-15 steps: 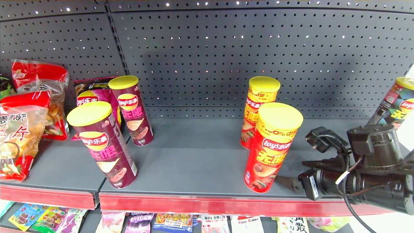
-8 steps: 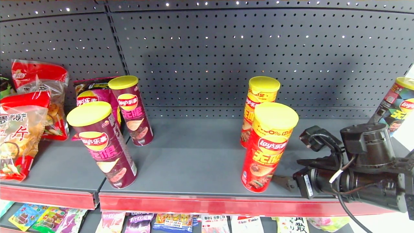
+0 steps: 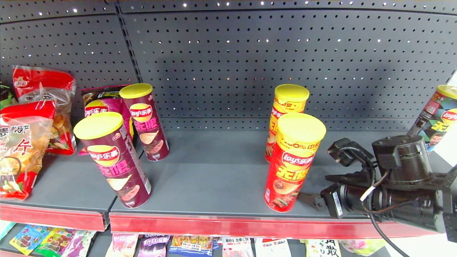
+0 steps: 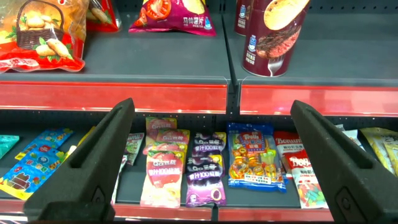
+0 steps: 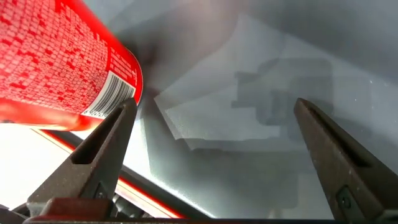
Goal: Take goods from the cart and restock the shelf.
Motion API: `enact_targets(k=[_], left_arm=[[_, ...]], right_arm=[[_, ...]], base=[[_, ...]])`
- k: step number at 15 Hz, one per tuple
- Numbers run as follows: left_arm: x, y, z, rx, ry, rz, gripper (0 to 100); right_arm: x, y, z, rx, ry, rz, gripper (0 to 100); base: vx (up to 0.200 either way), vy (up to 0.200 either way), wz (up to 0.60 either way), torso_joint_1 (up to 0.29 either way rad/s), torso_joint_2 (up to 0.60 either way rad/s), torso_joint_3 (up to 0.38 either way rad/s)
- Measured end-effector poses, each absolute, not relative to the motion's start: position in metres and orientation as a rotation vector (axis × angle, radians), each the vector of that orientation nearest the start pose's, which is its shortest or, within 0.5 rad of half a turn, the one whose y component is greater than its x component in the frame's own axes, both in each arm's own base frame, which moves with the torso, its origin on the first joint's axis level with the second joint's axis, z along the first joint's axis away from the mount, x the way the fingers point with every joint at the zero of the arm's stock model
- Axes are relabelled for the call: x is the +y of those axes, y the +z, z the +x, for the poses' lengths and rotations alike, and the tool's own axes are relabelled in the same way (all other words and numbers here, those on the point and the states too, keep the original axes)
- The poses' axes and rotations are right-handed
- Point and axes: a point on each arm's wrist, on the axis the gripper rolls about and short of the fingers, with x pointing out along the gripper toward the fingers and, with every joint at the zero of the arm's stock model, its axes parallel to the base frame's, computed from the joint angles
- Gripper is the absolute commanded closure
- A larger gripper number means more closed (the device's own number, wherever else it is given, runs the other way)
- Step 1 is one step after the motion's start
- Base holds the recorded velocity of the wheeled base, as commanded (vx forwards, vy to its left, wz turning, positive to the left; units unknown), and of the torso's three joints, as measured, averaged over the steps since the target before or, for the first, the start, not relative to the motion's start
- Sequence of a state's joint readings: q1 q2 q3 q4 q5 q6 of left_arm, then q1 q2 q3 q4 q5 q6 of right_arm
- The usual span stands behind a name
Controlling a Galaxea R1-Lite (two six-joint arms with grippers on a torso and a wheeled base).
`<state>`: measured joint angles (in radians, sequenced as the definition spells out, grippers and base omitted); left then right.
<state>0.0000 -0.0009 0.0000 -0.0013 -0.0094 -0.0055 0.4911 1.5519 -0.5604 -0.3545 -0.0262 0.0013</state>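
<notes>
Just right of the red can (image 3: 294, 160), stood upright near the front edge of the shelf (image 3: 214, 171), the right claw (image 3: 314, 186) is held wide open and empty. Can's long axis is vertical and its base is seen just outside one finger (image 5: 106, 143), so a sideways shift toward the can is probably needed, tbh.

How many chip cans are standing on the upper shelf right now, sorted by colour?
Purple cans: 2
Red-and-yellow cans: 2
Dark multicolour can: 1
Total: 5
</notes>
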Motion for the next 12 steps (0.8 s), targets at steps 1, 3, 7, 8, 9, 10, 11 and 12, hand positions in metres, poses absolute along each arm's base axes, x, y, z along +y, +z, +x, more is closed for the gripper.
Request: enact_targets(k=[1,3,7,8,9,10,11,12], left_arm=[[-0.0002,0.0756,-0.0229,-0.002,-0.009,-0.006,0],[-0.0002,0.0756,-0.0229,-0.002,-0.009,-0.006,0],[-0.0002,0.0756,-0.0229,-0.002,-0.009,-0.006,0],[-0.0002,0.0756,-0.0229,-0.002,-0.009,-0.006,0],[-0.0002,0.0756,-0.0229,-0.002,-0.009,-0.006,0],[-0.0002,0.0756,-0.0229,-0.002,-0.009,-0.006,0],[-0.0002,0.0756,-0.0229,-0.002,-0.009,-0.006,0],[-0.0002,0.0756,-0.0229,-0.002,-0.009,-0.006,0]], right_arm=[[0.1106,0.1340,0.2082,0.622,0.449,-0.163,0],[0.1108,0.1338,0.2085,0.623,0.449,-0.164,0],[0.1111,0.1339,0.2086,0.623,0.449,-0.164,0],[0.1111,0.1339,0.2085,0.623,0.450,-0.163,0],[0.1109,0.1337,0.2081,0.623,0.450,-0.163,0],[0.1102,0.1333,0.2072,0.625,0.449,-0.163,0],[0.1087,0.1337,0.2064,0.623,0.445,-0.162,0],[0.1063,0.1359,0.2051,0.614,0.438,-0.157,0]], base=[[0.000,0.000,0.00,0.000,0.00,0.000],[0.000,0.000,0.00,0.000,0.00,0.000],[0.000,0.000,0.00,0.000,0.00,0.000],[0.000,0.000,0.00,0.000,0.00,0.000],[0.000,0.000,0.00,0.000,0.00,0.000],[0.000,0.000,0.00,0.000,0.00,0.000],[0.000,0.000,0.00,0.000,0.00,0.000],[0.000,0.000,0.00,0.000,0.00,0.000]])
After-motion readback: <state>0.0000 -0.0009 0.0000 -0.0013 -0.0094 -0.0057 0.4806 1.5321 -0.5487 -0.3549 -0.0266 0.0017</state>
